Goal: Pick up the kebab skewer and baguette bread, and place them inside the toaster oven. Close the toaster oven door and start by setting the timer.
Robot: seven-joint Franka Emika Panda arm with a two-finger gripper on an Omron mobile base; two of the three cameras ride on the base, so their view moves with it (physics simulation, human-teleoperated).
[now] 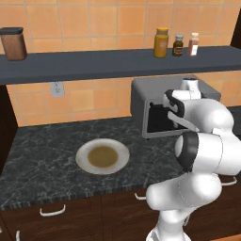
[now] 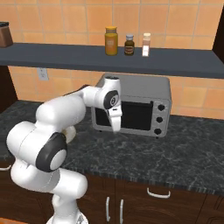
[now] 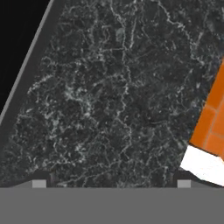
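Observation:
The grey toaster oven (image 1: 141,94) (image 2: 144,87) stands at the back of the counter under the shelf. Its dark glass door (image 2: 136,114) stands upright and looks shut, with three knobs (image 2: 160,119) in a column at its right. My gripper (image 2: 116,127) (image 3: 111,183) hangs just in front of the door's left half and points down at the counter. Its fingertips (image 3: 39,183) stand wide apart, open, with only bare dark marble between them. The kebab skewer and the baguette bread are out of view.
A round white plate (image 1: 82,157) with a brownish centre and nothing on it lies on the dark marble counter (image 1: 42,160), left of the oven. The shelf (image 1: 94,63) above carries a brown canister (image 1: 13,43) and three jars (image 1: 161,42). Drawer handles (image 2: 157,192) line the cabinet front.

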